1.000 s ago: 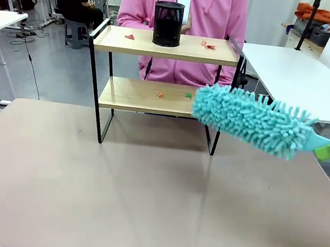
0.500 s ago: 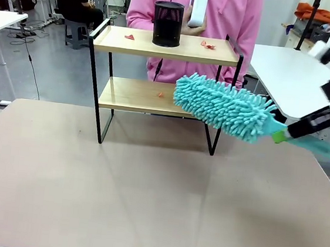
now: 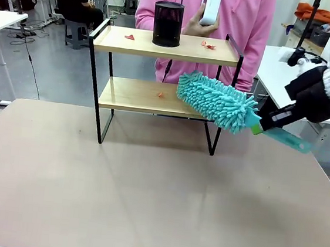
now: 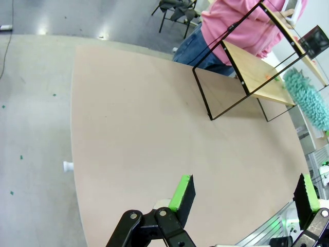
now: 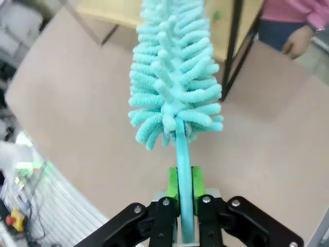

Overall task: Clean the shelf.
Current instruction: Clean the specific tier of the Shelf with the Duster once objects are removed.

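Note:
The shelf [image 3: 156,96] stands at the table's far side, two light wooden boards in a black frame. Red paper scraps [image 3: 207,45] lie on its top board and one red scrap [image 3: 160,94] on the lower board. My right gripper [image 3: 262,125] is shut on the handle of a teal fluffy duster [image 3: 214,100], whose head reaches over the right end of the lower board. The right wrist view has the gripper [image 5: 185,198] clamped on the handle, the duster [image 5: 175,77] pointing at the shelf [image 5: 226,20], and a green scrap [image 5: 216,15] there. My left gripper [image 4: 244,198] hangs open above the table, far from the shelf [image 4: 257,72].
A black mesh cup [image 3: 168,23] stands on the top board. A person in a pink hoodie [image 3: 246,26] stands behind the shelf, holding a white object [image 3: 212,4]. The brown table [image 3: 145,198] spreads in front. White tables flank both sides.
My right arm has swung the duster left, from beside the shelf to over the lower board's right end. The person has lifted the white object and shifted right.

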Tool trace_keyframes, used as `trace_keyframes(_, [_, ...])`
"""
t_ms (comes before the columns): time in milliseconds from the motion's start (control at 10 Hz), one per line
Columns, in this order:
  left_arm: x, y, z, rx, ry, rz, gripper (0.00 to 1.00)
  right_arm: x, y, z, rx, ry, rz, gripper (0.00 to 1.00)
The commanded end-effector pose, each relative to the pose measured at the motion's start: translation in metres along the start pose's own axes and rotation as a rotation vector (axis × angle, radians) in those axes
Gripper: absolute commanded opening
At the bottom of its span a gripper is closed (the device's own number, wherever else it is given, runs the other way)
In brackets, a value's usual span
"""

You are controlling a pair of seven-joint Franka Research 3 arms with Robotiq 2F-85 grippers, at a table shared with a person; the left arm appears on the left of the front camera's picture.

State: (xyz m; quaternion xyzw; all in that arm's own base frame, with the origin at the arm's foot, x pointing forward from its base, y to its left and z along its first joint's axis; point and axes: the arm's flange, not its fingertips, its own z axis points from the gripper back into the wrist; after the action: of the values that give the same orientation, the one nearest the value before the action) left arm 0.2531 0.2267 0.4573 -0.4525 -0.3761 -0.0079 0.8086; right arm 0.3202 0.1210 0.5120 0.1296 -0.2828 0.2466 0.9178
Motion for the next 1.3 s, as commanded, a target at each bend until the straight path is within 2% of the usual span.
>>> trace_keyframes(0, [0.001,0.000,-0.001,-0.017,-0.018,-0.022,1.00,0.011,0.006,-0.016,-0.033,-0.101,-0.088,0.00])
trace_keyframes(300, [0.001,0.000,-0.001,-0.017,-0.018,-0.022,1.00,0.015,0.008,-0.032,-0.076,-0.103,-0.191,0.00])
trace_keyframes(700, [0.001,0.000,-0.001,-0.017,-0.018,-0.022,1.00,0.021,0.021,-0.057,-0.153,-0.159,-0.316,0.00])
trace_keyframes(900, [0.001,0.000,-0.001,-0.017,-0.018,-0.022,1.00,0.020,0.027,-0.071,-0.201,-0.122,-0.361,0.00])
trace_keyframes(1200, [0.001,0.000,-0.001,-0.017,-0.018,-0.022,1.00,0.019,0.029,-0.075,-0.179,-0.115,-0.373,0.00])
